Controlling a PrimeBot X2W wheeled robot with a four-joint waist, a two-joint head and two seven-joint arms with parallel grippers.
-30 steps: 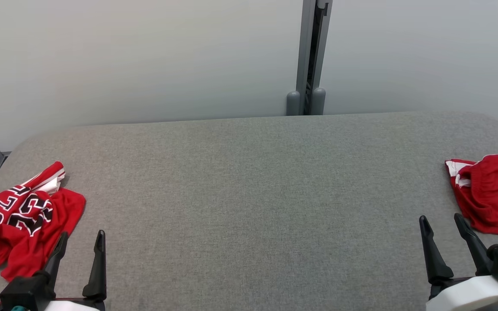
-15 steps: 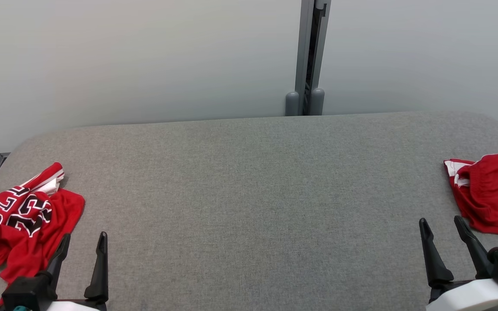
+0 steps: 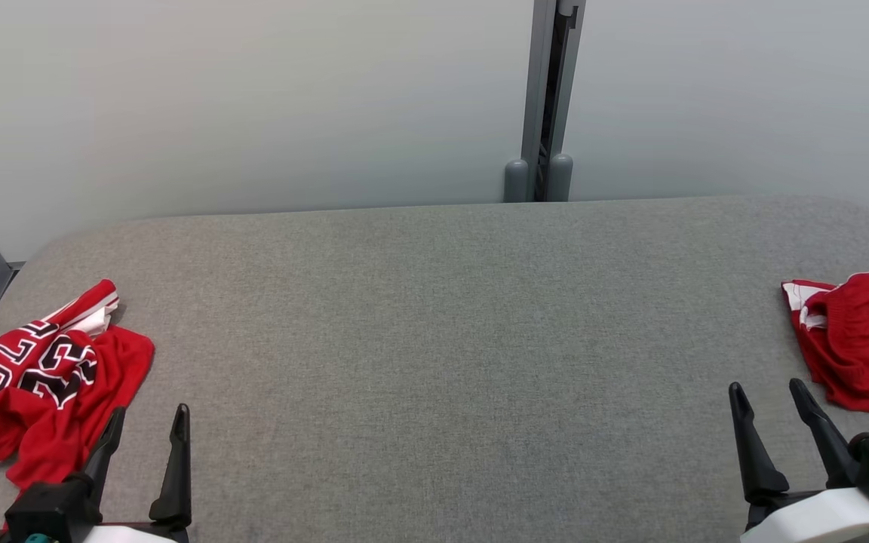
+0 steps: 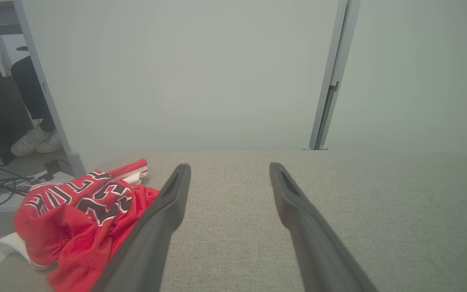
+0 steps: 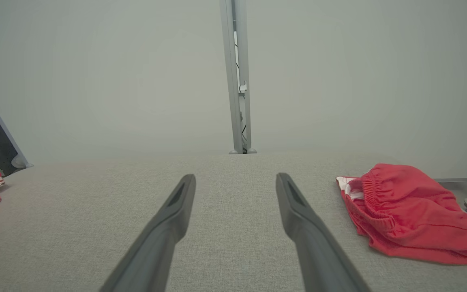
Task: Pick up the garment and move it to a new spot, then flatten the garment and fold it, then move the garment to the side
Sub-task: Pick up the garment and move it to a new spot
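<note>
holds left hand (image 3: 148, 411) low over near table (image 3: 434, 317) edge, fingers (image 3: 176, 460) pointing forward, spread wide, empty, just beside crumpled red jersey (image 3: 42, 377) at left end. holds right hand (image 3: 766, 386) likewise, wide and empty, near red shorts (image 3: 864, 339) lying at right end.

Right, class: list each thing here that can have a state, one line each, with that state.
Jersey: crumpled, not folded, lying on the table.
Shorts: loosely bunched, lying on the table.
Left gripper: open, empty.
Right gripper: open, empty.
</note>
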